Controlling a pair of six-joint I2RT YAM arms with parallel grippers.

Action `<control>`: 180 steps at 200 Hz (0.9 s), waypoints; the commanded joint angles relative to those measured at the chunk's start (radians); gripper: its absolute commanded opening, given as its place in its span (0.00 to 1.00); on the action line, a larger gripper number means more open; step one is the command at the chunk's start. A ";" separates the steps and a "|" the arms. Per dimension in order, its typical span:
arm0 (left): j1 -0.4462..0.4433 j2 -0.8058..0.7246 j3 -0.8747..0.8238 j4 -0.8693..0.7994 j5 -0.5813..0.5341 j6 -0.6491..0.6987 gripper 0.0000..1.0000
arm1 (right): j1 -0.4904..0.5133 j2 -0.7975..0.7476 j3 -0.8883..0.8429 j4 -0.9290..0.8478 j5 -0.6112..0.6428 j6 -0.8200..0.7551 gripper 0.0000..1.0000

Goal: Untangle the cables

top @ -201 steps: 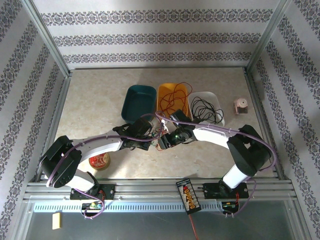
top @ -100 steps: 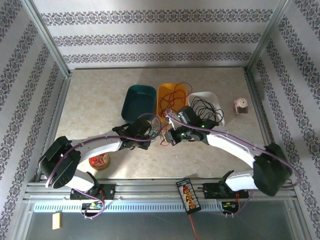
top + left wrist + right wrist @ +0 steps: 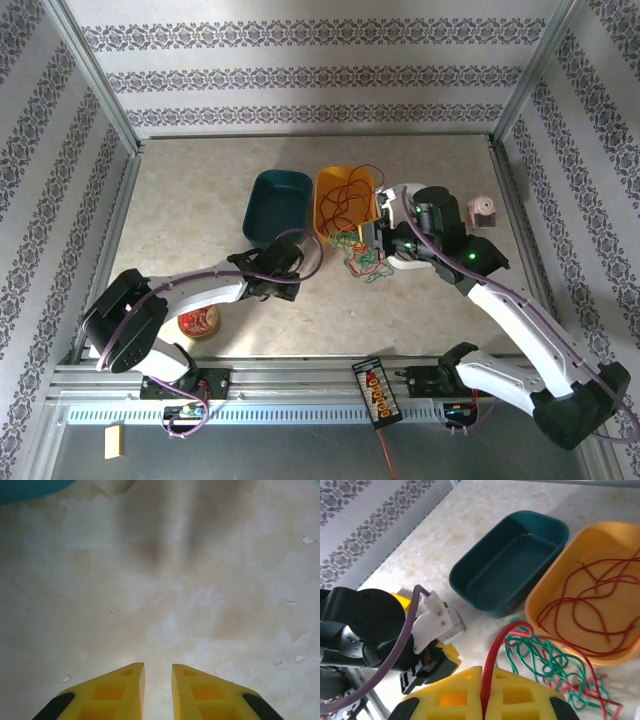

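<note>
Our right hand (image 3: 482, 697) was clenched on a red cable (image 3: 491, 655), which arched up from the fingers and ran down to a tangle (image 3: 362, 258) of green and red cables lying on the bench (image 3: 190, 200) just beside the near edge of the orange bin (image 3: 600, 542), where more red cables (image 3: 590, 605) lay loosely coiled. The teal bin (image 3: 520, 560) stood just left of the orange one. Our left hand (image 3: 157, 672) hung released over bare bench, its fingers slightly parted with nothing between them.
</note>
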 commanded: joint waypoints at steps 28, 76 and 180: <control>0.010 -0.213 -0.087 0.253 0.254 0.111 0.69 | 0.000 0.041 -0.026 -0.007 -0.055 0.040 0.00; 0.010 -0.182 -0.032 0.340 0.274 0.140 0.84 | 0.021 0.034 -0.058 0.037 -0.179 0.074 0.00; 0.008 0.131 0.096 0.389 0.324 0.218 0.56 | -0.064 -0.051 -0.030 0.144 -0.320 0.202 0.00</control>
